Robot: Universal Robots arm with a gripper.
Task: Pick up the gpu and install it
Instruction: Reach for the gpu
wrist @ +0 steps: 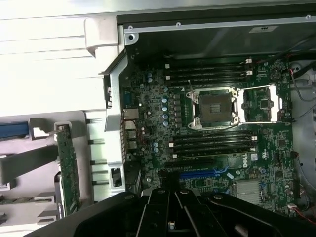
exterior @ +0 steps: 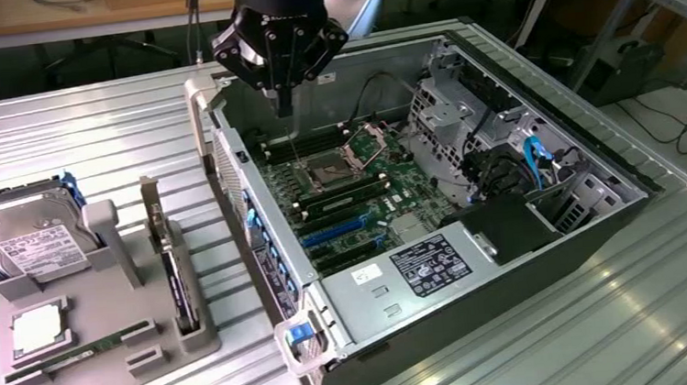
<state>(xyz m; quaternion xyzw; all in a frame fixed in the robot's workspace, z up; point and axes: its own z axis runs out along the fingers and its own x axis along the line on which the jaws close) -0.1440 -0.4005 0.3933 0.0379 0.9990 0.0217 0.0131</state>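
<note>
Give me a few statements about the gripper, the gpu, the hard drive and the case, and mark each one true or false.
1. The gripper is shut and holds nothing. True.
2. The gpu is already seated in the motherboard. False: it stands on edge in the grey tray beside the case.
3. The gripper hovers over the open computer case. True.
4. The hard drive lies inside the case. False: it sits in the grey tray, on the exterior view's left.
</note>
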